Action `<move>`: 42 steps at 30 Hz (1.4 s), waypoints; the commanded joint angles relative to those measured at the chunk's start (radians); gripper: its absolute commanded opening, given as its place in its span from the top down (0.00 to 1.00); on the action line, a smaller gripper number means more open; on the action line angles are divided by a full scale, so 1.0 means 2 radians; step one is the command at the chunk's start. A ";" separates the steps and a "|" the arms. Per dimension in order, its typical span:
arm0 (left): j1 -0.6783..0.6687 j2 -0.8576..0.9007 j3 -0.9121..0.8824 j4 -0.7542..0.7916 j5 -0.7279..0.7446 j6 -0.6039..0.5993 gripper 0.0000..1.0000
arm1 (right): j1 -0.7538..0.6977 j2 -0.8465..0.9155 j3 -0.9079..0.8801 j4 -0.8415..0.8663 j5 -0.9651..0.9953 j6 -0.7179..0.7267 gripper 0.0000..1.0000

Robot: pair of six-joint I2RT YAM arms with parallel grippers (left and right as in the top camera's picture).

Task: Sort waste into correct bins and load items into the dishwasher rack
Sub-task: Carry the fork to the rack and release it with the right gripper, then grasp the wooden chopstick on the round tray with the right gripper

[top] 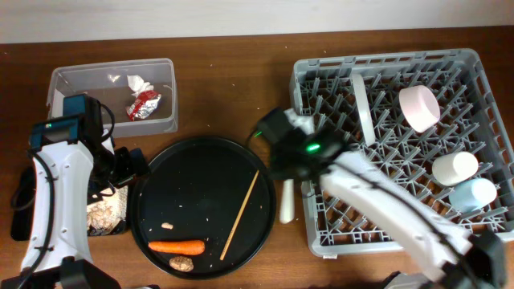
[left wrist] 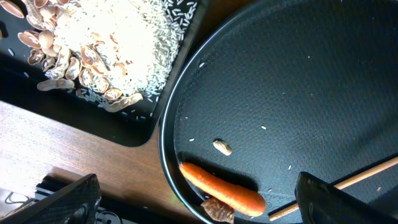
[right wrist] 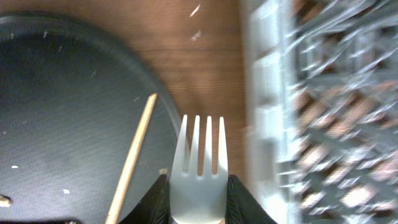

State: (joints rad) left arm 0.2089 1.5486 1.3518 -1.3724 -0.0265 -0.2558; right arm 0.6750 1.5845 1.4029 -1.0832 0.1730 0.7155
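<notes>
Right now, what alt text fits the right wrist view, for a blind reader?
The right gripper is closed on a white fork, tines pointing away, over the table between a black tray and the grey rack. A stick lies on the tray.

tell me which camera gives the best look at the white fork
The right wrist view: the white fork fills the foreground, all four tines clear, pinched in the right gripper. Overhead shows only its white handle end poking out past that gripper. The left wrist view does not show it.
</notes>
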 commanded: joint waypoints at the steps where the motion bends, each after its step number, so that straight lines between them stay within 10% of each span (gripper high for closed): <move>1: -0.002 -0.002 -0.003 0.000 0.002 -0.007 0.01 | -0.072 -0.027 0.009 -0.017 -0.016 -0.169 0.78; 17: -0.002 -0.002 -0.003 -0.002 0.002 -0.007 0.01 | -0.135 0.083 -0.021 0.009 -0.047 -0.273 0.75; 21: -0.002 -0.002 -0.003 -0.002 0.002 -0.007 0.01 | -0.135 0.082 -0.019 0.012 -0.047 -0.273 0.20; 30: -0.002 -0.002 -0.003 0.000 0.002 -0.007 0.01 | -0.119 0.010 0.088 -0.045 -0.141 -0.231 0.19; 42: -0.002 -0.002 -0.003 0.000 0.002 -0.007 0.01 | 0.086 0.093 -0.040 0.119 -0.120 0.121 0.16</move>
State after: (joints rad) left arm 0.2089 1.5486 1.3518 -1.3724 -0.0265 -0.2558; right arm 0.7948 1.7134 1.3666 -0.8909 -0.0895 0.8047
